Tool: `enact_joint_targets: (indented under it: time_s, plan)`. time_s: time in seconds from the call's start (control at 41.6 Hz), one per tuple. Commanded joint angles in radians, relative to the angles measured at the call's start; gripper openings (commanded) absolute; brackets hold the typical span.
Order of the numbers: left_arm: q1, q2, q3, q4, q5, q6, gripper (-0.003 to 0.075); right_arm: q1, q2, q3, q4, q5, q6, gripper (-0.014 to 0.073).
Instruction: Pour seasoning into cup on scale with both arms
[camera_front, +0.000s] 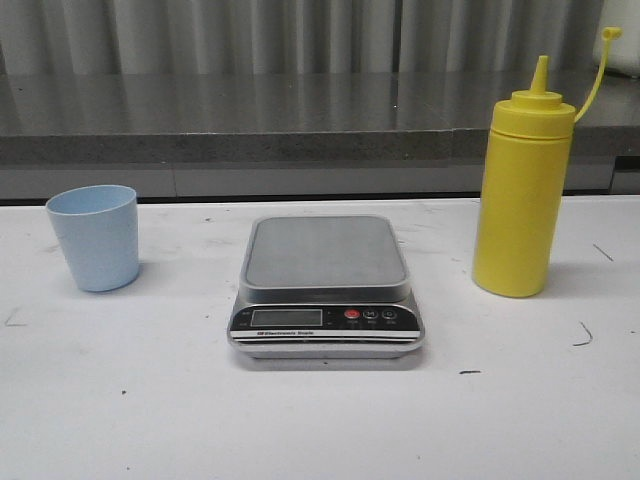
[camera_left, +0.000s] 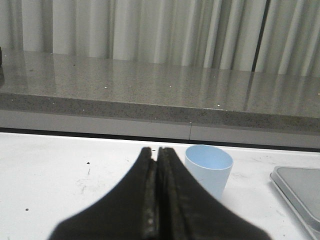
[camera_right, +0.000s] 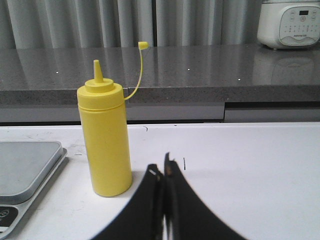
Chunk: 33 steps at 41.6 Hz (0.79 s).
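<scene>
Grey pleated curtain (camera_front: 300, 35) behind speckled stone counter (camera_front: 250, 120).

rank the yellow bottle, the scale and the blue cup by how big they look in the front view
1. scale, the widest footprint, though it sits slightly nearer the camera than the other two
2. yellow bottle, the tallest thing there, but narrower
3. blue cup, clearly the smallest

Scale versus bottle is close; the cup's place is not.

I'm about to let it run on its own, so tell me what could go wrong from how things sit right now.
The cup stands on the table left of the scale, not on it; pouring before it is moved would miss. The seasoning is tall and narrow with its cap off the nozzle, so a clumsy grasp might tip it and spill. Both the left gripper and right gripper are shut and must open first.
</scene>
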Motion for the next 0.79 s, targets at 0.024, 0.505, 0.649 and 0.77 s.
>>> enact_joint_targets:
  time_s: [0.024, 0.505, 0.649, 0.77]
  plan:
    - [0.002, -0.016, 0.022, -0.005, -0.108, -0.005, -0.002, -0.001, -0.017, -0.012, 0.0, -0.107, -0.003, -0.012]
    - [0.002, 0.152, -0.535, 0.005, 0.237, -0.005, -0.002, 0.0, 0.162, -0.483, -0.089, 0.283, -0.003, -0.012]
    - [0.002, 0.307, -0.685, 0.007, 0.42, -0.004, -0.002, 0.0, 0.318, -0.606, -0.089, 0.409, -0.003, -0.012]
    - [0.002, 0.385, -0.702, 0.007, 0.426, -0.004, -0.002, 0.0, 0.431, -0.639, -0.089, 0.444, -0.003, -0.012]
